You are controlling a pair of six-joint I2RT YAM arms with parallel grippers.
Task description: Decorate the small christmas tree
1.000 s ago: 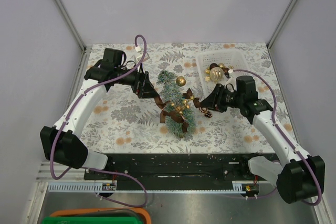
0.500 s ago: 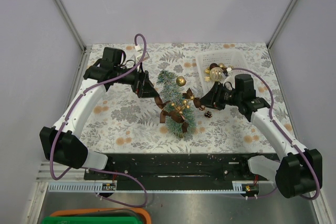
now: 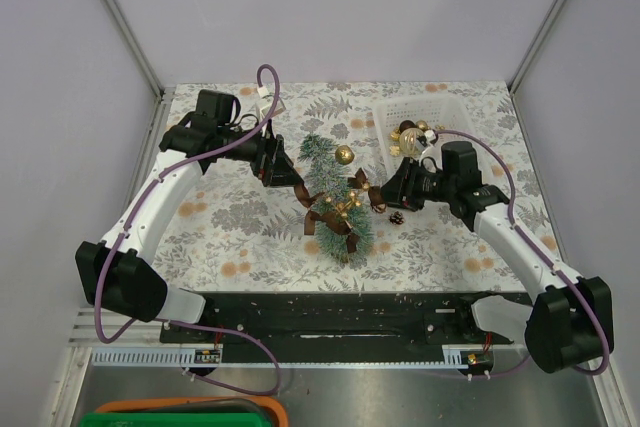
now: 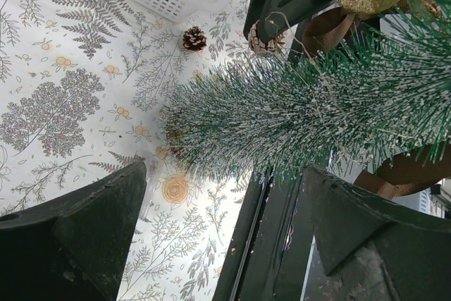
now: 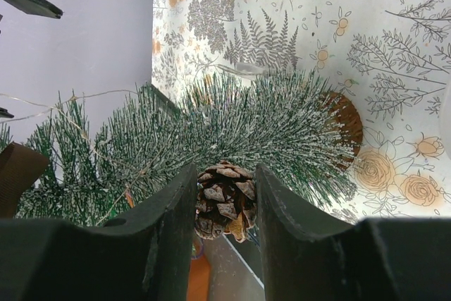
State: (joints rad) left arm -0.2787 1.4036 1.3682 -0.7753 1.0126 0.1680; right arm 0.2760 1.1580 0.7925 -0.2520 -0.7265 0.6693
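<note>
Step in hand: hanging a pine cone on the tree, judged from the right arm's load and its position
Right gripper (image 5: pixel 225 177): closed on the pine cone (image 5: pixel 224 201), which sits pinched between the two fingers just short of the bristles
Left gripper (image 4: pixel 225 195): jaws spread wide and gripping nothing, at the tree's left flank; whether the tips touch the bristles cannot be told
Small christmas tree (image 3: pixel 335 205): mid-table between the two arms, in front of the white basket (image 3: pixel 388 112), seemingly standing on its wooden base (image 5: pixel 349 121)
Appearance: slim cone of green bristles frosted white at the tips; it already carries a gold bauble (image 3: pixel 343 155), brown ribbon bows (image 3: pixel 325 219) and a fine wire strand
Next move, as judged: press the cone into the branches on the right side until the bristles catch it, then release; the left arm may need to steady the tree
Risk: the light tree could tip or slide under the push
Remaining stock: more ornaments in the basket and a loose cone (image 3: pixel 397 217) on the cloth
</note>
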